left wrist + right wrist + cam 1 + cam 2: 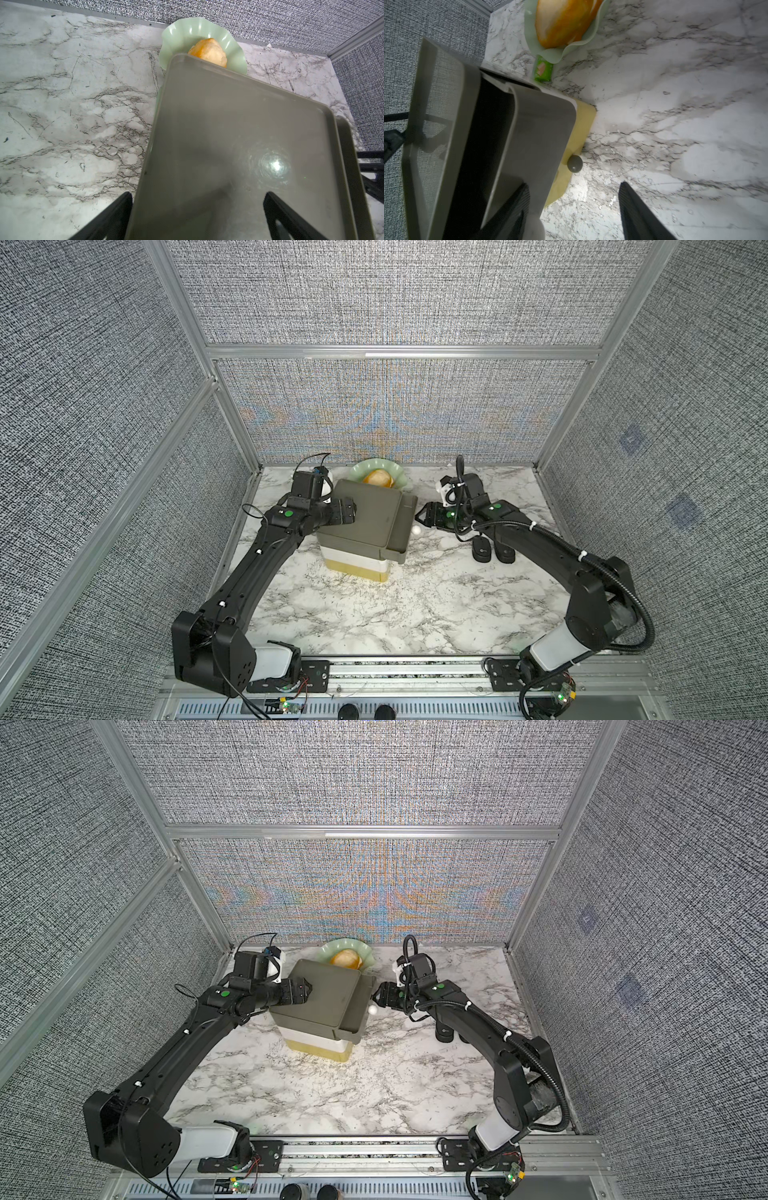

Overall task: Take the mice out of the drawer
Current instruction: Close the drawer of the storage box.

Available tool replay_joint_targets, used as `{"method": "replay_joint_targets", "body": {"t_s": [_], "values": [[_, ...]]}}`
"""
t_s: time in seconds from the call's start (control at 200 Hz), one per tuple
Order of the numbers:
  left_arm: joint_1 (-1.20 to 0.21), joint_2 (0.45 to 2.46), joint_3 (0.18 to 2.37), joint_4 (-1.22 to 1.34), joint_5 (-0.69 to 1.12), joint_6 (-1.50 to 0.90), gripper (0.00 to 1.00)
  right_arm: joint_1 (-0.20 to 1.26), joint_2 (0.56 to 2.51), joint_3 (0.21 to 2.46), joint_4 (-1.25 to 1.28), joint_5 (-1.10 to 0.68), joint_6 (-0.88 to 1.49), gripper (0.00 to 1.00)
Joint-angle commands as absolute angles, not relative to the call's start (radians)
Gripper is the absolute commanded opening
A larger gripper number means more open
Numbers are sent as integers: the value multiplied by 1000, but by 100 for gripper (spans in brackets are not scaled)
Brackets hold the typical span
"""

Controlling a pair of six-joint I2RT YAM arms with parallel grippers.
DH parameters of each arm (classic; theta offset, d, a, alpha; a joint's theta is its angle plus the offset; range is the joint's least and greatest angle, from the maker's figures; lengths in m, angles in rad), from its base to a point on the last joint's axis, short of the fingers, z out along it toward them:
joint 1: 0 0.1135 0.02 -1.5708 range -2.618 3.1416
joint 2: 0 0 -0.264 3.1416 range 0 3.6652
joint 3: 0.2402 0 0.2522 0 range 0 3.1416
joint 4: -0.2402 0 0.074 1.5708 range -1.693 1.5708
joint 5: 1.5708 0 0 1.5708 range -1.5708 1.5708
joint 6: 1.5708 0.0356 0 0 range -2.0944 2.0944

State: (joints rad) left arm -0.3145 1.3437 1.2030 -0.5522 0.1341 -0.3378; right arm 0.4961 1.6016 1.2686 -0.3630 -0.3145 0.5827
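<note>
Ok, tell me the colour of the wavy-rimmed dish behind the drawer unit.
The dish is pale mint green; left wrist view shows it best.

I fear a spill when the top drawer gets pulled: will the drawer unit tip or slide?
The drawer unit looks like light plastic, stacked tall on the smooth marble table, so it probably slides or tips. The left gripper over its top may steady it.

The matte black left arm (249, 568) and matte black right arm (598, 585) are chains of boxy links, each with a glossy white base shell (272, 662) and a round green dot sticker (287, 513) near the wrist. A ribbed black conduit (557, 539) follows the right arm (cinched by small white zip ties (583, 554)); a thin black wire (316, 457) loops at the left wrist. The right gripper (575, 184) has finely ribbed black fingers (512, 207).
</note>
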Motion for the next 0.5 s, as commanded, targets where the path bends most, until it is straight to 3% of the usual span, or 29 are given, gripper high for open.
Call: {"method": "replay_joint_targets", "body": {"t_s": [0.0,0.495], "values": [[-316,1352,1211,-502,167,-333,99,519,1622,1290,-283,-325,624,66],[-314,1425,1277,-498,92,-324,98,647,1690,1272,-124,-299,734,65]]}}
